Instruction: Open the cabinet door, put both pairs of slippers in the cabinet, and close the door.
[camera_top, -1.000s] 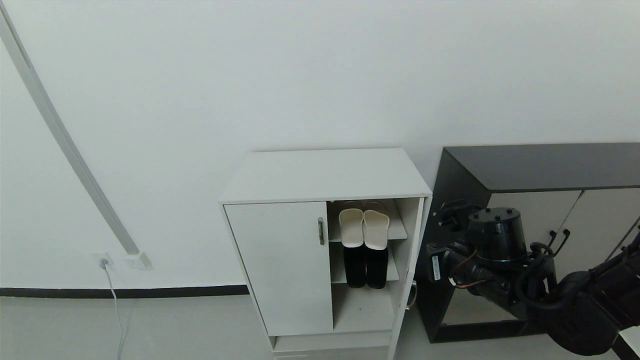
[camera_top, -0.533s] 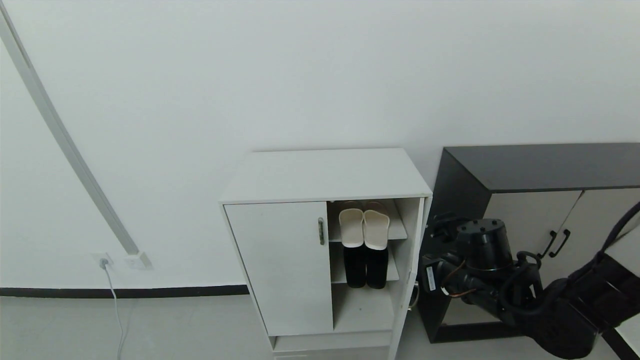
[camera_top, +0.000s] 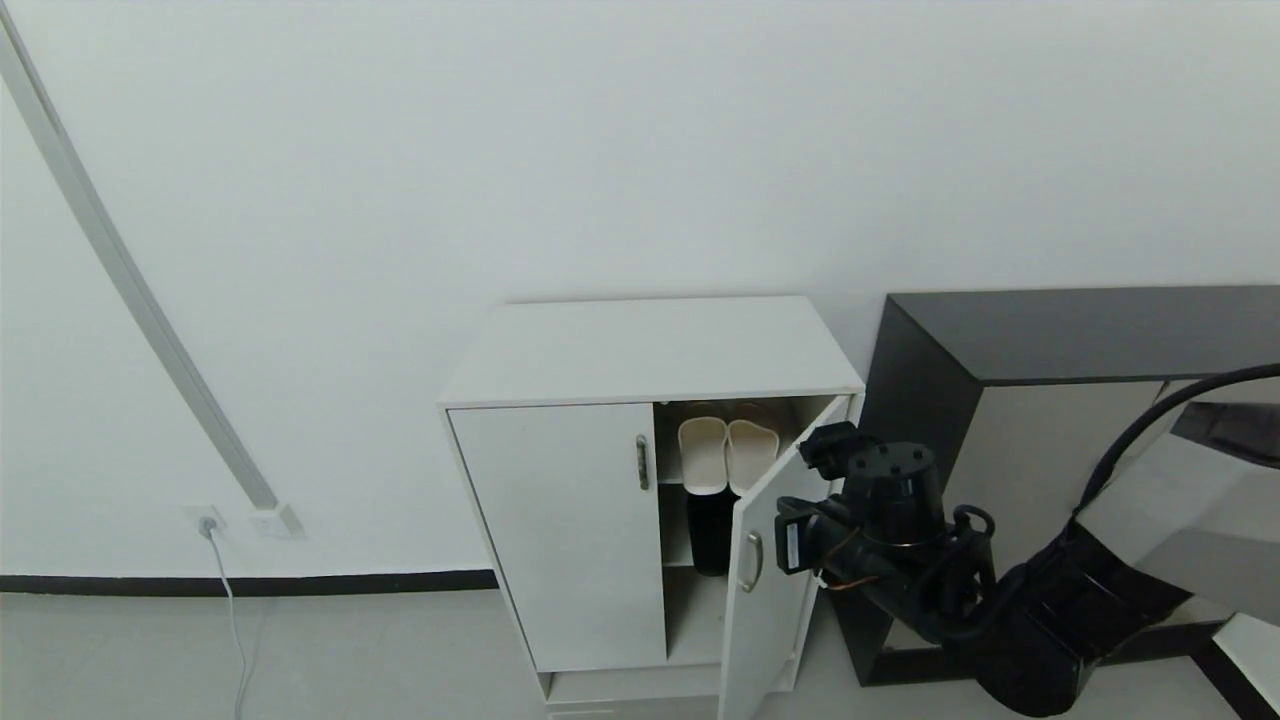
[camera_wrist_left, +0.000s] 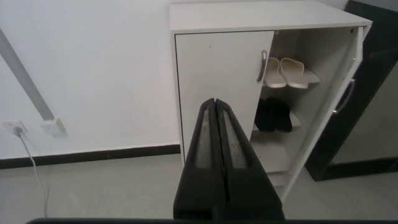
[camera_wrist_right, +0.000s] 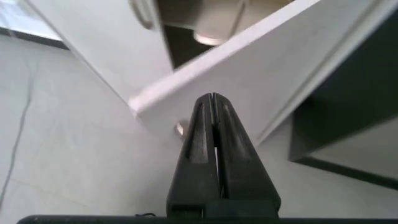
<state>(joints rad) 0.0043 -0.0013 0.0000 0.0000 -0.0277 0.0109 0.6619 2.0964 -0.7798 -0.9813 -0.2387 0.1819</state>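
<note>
The white cabinet (camera_top: 650, 350) stands against the wall, its left door (camera_top: 565, 530) closed. Its right door (camera_top: 765, 600) stands about half swung in, handle (camera_top: 752, 562) facing out. My right gripper (camera_top: 818, 442) is shut and empty, its tip against the door's outer face (camera_wrist_right: 261, 68) near the upper edge. A cream pair of slippers (camera_top: 725, 455) lies on the top shelf. A black pair (camera_top: 708, 535) sits on the shelf below, partly hidden by the door. In the left wrist view my left gripper (camera_wrist_left: 214, 146) is shut and empty, well back from the cabinet (camera_wrist_left: 224, 87).
A dark sideboard (camera_top: 1050, 330) stands just right of the cabinet, close behind my right arm. A wall socket with a cable (camera_top: 212, 525) and a slanted grey strip (camera_top: 120, 270) are at the left. Bare floor (camera_top: 300, 660) lies in front of the left door.
The right door has swung from wide open to about half shut. My right arm has moved left with it, tip against the door.
</note>
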